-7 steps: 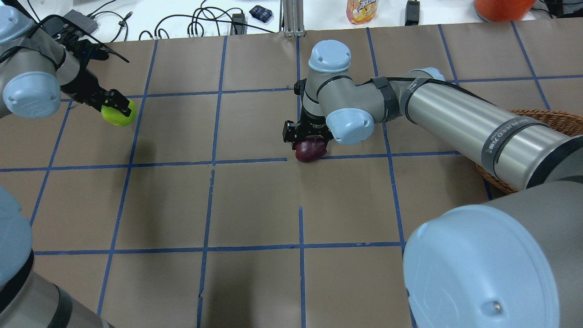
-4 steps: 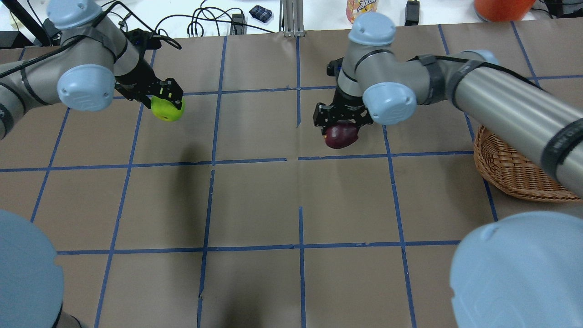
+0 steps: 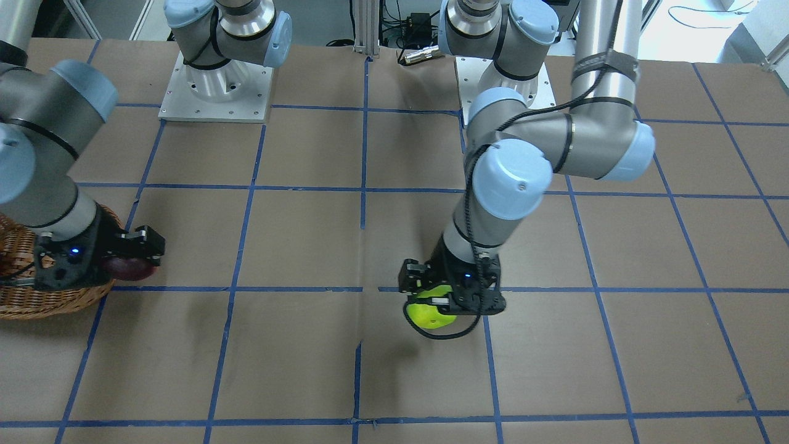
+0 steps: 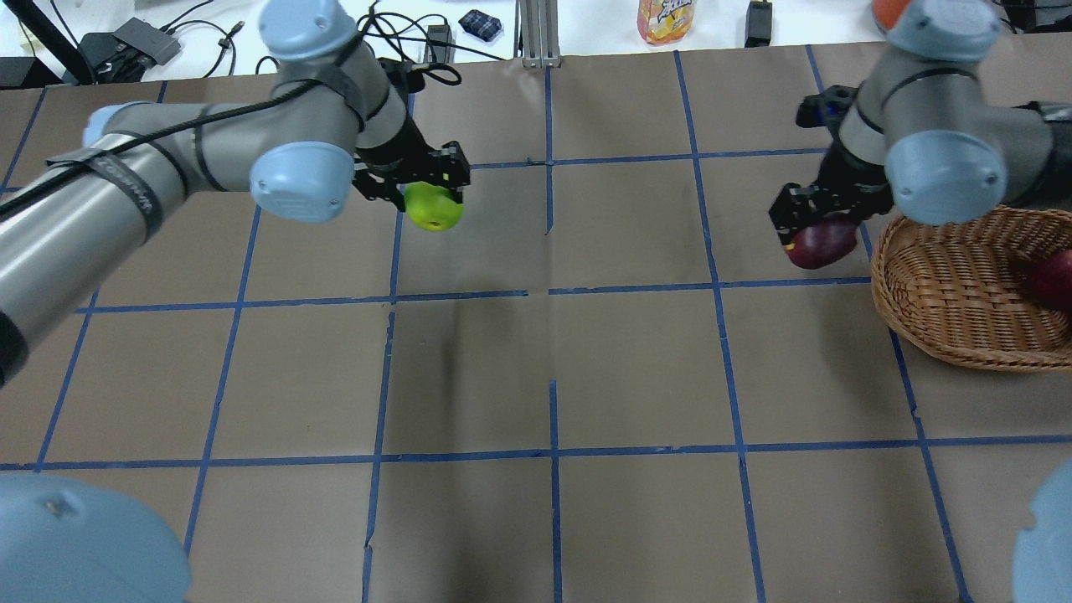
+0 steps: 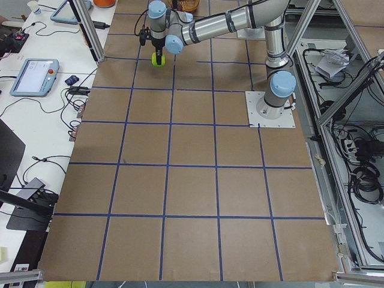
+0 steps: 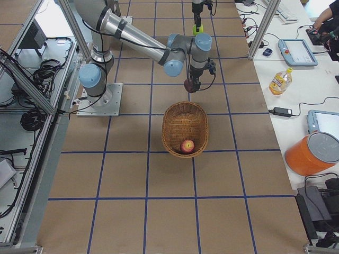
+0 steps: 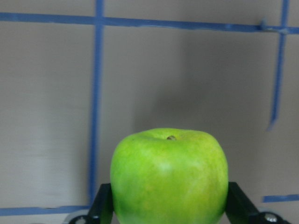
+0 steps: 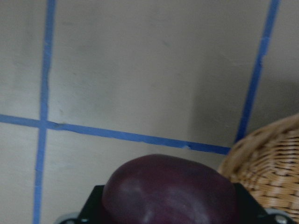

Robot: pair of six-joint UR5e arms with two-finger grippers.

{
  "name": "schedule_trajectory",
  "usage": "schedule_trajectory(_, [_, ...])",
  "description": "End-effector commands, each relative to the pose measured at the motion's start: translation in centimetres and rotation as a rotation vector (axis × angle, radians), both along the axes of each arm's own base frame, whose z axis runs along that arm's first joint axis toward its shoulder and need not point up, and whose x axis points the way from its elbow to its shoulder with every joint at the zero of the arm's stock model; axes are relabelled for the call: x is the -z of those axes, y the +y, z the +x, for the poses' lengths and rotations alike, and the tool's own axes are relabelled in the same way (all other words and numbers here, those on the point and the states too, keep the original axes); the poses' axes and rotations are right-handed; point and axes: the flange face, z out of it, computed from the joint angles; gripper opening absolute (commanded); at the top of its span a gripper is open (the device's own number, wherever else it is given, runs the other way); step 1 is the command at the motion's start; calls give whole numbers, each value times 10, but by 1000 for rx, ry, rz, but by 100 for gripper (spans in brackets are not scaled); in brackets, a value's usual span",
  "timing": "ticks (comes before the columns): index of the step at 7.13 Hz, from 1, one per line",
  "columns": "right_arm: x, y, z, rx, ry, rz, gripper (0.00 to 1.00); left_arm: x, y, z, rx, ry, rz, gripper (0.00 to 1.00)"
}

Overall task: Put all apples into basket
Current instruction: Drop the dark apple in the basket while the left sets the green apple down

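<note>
Your right pincer (image 4: 819, 233) grips the maroon apple (image 4: 825, 245) just left of the wicker basket (image 4: 889, 311), right of frame: clear the rim and the red apple (image 4: 1057, 279) inside before releasing; left pincer (image 4: 430, 194) holds the green apple (image 4: 434, 209).

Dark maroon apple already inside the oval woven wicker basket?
No, the right gripper holds the dark maroon apple just outside the wicker basket rim.

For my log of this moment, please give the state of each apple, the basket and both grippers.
green apple: held in left gripper, above the table
maroon apple: held in right gripper, beside the basket rim, not inside
red apple: lying in the basket
basket: on the table, holds one apple
left gripper: shut on green apple
right gripper: shut on maroon apple
</note>
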Motion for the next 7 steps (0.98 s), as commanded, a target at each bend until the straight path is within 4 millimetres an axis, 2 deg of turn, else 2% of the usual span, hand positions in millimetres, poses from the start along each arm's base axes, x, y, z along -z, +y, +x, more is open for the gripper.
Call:
schedule_trajectory(1, [-13, 34, -130, -20, -7, -20, 63, 15, 27, -78, -105, 52, -13, 27])
schedule_trajectory(2, [-2, 49, -177, 20, -62, -54, 72, 25, 45, -110, -89, 47, 7, 29])
schedule_trajectory(3, [18, 47, -209, 43, -65, -62, 75, 41, 43, -113, -85, 39, 22, 29])
schedule_trajectory(4, [33, 41, -217, 47, -79, -62, 85, 50, 34, -113, -71, 28, 4, 40])
schedule_trajectory(5, [35, 40, -218, 46, -93, -69, 100, 71, 35, -112, -69, 8, 31, 65])
schedule_trajectory(6, [33, 41, -217, 45, -98, -63, 100, 80, 37, -112, -68, 4, 36, 90])
schedule_trajectory(7, [26, 42, -212, 37, -90, -58, 100, 78, 37, -112, -65, 3, 32, 100])
